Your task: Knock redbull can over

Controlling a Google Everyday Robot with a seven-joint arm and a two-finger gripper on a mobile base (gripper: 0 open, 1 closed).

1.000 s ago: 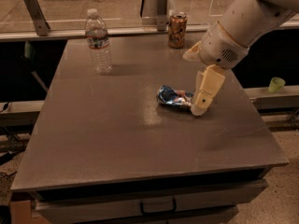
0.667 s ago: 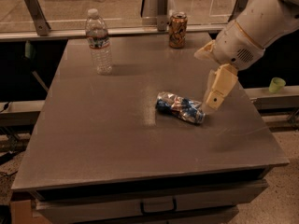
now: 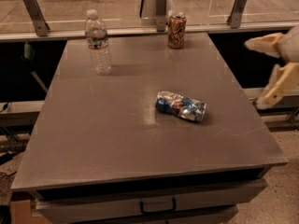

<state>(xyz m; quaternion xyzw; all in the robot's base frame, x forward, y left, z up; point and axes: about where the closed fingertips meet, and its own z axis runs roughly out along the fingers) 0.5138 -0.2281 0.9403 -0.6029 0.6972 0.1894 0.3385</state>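
Note:
The redbull can (image 3: 181,106), dented, blue and silver with red and yellow marks, lies on its side near the middle of the grey table (image 3: 117,139), its silver top pointing right. My gripper (image 3: 276,85) is at the right edge of the view, beyond the table's right side and well clear of the can, with nothing in it.
A clear plastic water bottle (image 3: 98,42) stands upright at the table's back left. An orange-brown can (image 3: 176,30) stands upright at the back edge. A rail with metal brackets (image 3: 33,6) runs behind the table. A drawer handle (image 3: 158,206) is below the front edge.
The gripper has pulled away to the right, off the table. The redbull can, which lay beside the fingers, now lies alone on its side.

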